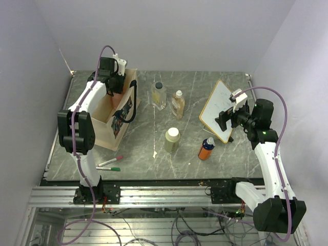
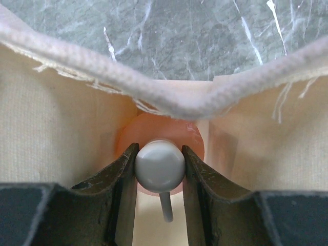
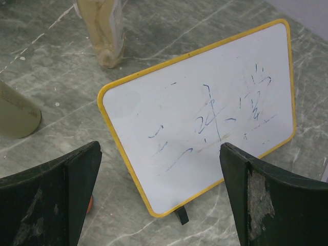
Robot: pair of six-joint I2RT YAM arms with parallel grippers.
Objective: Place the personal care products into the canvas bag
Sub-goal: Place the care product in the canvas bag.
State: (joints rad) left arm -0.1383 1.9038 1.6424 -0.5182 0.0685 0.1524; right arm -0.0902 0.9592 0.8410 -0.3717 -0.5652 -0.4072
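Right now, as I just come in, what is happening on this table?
The left hand is shut on the white cap of the salmon-pink bottle and holds it inside the mouth of the canvas bag, not yet released. The right hand hangs open before the yellow-framed whiteboard, holding nothing. Four more stand on the table: the clear bottle, the amber bottle, the pale green bottle and the orange bottle.
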